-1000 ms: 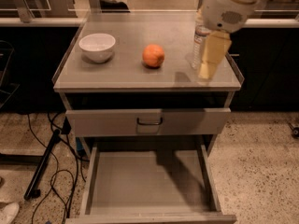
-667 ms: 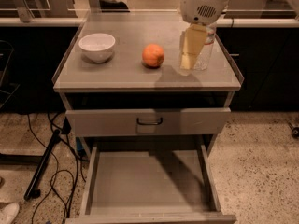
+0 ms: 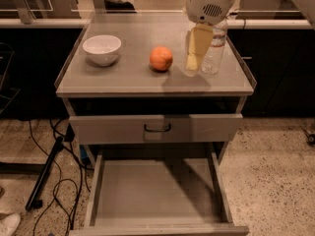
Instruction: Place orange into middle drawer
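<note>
The gripper (image 3: 195,65) hangs well above the cabinet top (image 3: 123,80), pointing down, with nothing in its hold; whether it is open or closed I cannot tell from this angle. The orange (image 3: 161,58) sits on the top just beside it, on the side toward the white bowl (image 3: 102,48), apart from it and untouched, so the pick is not yet made. 1 risk is the fruit itself. It is round and smooth, and a descent that lands off its centre would likely nudge it away from the gripper, toward the bowl or off the front edge. A 2nd risk stands on the gripper's other side and slightly behind it: a clear plastic bottle (image 3: 215,53), so close that it looks nearly touching. A sideways swing or a wrist turn there could tip it. The middle drawer (image 3: 152,191) lies pulled out well below and in front of the gripper, its floor bare. The upper drawer front (image 3: 157,128) juts out between them, though, so an orange carried straight down without first coming forward might clip it. A release from too high would probably let the fruit bounce or roll about on the flat floor.
</note>
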Tool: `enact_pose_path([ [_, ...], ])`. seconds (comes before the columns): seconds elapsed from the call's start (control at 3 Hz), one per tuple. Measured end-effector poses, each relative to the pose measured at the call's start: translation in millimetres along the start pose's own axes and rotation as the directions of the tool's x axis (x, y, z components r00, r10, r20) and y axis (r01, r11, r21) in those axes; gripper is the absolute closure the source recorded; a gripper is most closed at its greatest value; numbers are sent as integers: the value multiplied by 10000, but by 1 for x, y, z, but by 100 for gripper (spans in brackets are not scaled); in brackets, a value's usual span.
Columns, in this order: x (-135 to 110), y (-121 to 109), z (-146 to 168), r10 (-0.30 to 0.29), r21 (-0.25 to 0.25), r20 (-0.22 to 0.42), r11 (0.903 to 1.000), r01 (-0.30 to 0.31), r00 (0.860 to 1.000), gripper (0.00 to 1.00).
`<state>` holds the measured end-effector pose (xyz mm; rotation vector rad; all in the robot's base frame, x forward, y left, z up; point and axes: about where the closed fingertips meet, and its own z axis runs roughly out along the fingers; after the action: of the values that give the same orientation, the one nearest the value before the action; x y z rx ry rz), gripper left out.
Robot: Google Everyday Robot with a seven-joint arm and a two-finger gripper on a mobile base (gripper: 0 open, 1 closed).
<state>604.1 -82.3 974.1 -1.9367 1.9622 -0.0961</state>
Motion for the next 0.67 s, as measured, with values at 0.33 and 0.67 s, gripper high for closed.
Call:
enact_pose_path([
  [0.33,-15,-26,18,-252,-30,87,9997,253,9996,0],
  [0.67,-20,-54,54,-397,-223,124,9990,399,9991,0],
])
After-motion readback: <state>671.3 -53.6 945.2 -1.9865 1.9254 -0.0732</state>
